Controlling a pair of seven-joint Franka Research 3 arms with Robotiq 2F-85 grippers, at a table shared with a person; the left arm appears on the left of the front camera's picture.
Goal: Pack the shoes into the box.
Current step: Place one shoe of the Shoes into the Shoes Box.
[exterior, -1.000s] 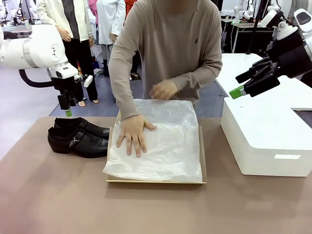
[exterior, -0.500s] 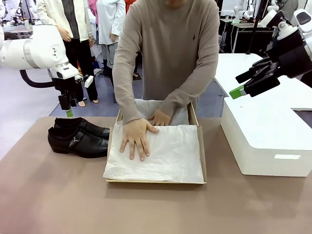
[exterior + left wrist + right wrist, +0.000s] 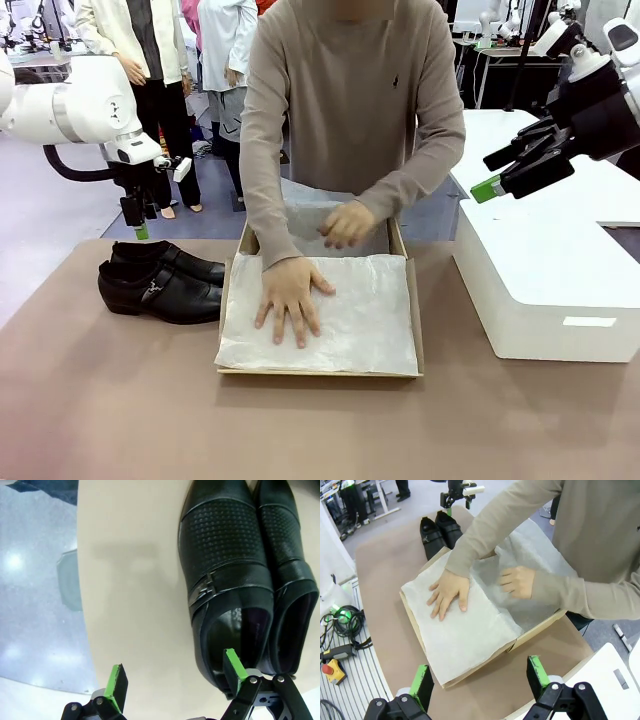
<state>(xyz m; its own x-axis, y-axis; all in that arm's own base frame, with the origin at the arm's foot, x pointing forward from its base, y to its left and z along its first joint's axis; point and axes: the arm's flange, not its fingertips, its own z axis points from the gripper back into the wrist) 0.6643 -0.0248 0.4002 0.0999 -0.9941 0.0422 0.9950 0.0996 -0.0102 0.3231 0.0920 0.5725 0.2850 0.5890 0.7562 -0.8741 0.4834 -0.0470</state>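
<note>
Shoes [image 3: 160, 280] sit side by side on the table [image 3: 320, 430], just left of the box [image 3: 397, 240], toes pointing at it, not packed yet. Left gripper [image 3: 137, 225] hangs over their heel end, jaws spread and empty; in the wrist view one green pad [image 3: 234, 667] lines up over the nearer shoe's opening, the other over bare table. Right gripper [image 3: 488, 173] is up in the air over the white box [image 3: 540, 290] on the right, well clear of the shoebox, jaws wide and empty. The box is blocked: tissue paper [image 3: 370, 320] covers the front part of the opening. The person has one hand [image 3: 293, 300] flat on it and the other hand [image 3: 347, 223] loosely curled above the rear part, forearms across the box. Cables [image 3: 345, 620] and a red stop button [image 3: 330, 670] lie on the metal frame off the table edge. Bystanders [image 3: 150, 60] stand behind the left arm.
</note>
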